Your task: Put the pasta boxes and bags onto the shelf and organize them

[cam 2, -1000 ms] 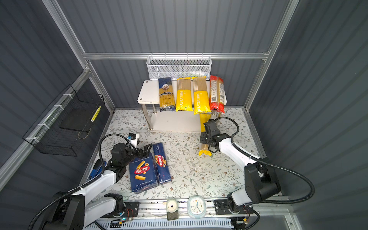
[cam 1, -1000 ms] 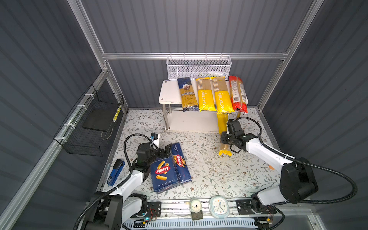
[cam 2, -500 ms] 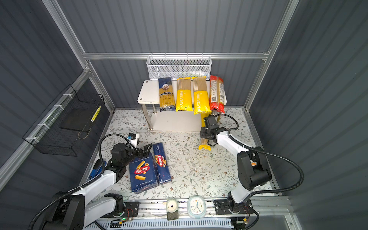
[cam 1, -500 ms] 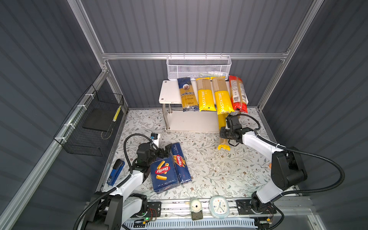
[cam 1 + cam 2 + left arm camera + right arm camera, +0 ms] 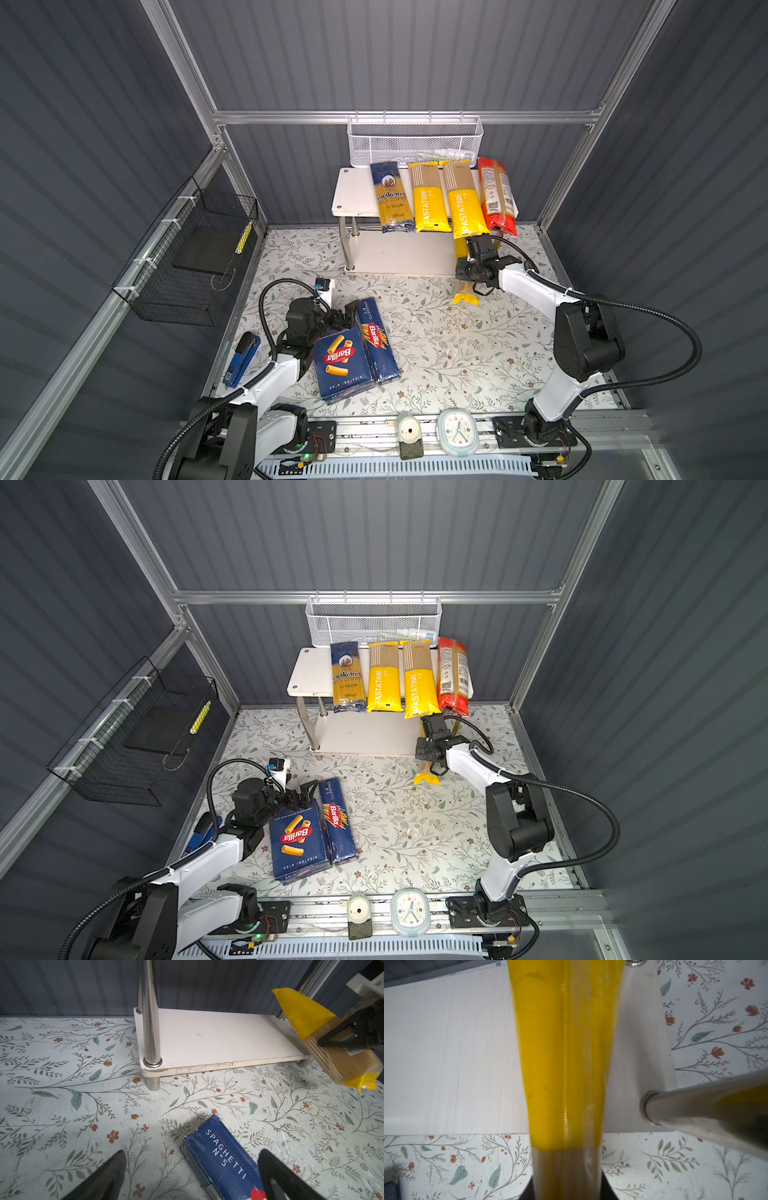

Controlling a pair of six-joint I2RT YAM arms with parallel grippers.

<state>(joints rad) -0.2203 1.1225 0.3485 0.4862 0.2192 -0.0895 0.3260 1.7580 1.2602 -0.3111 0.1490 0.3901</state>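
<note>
One yellow-clear bag [image 5: 460, 251] in right tool [image 5: 476, 249], long axis toward shelf [image 5: 353, 195].

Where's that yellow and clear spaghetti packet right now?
In both top views the yellow-clear packet is on the right, clamped in the right gripper, slanting over the right end of the shelf's lower board, under a PASTATIME bag.

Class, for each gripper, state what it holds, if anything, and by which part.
Right gripper: shut on the yellow-clear spaghetti packet, gripping its clear section near mid-length. Left gripper: open, holding nothing.
</note>
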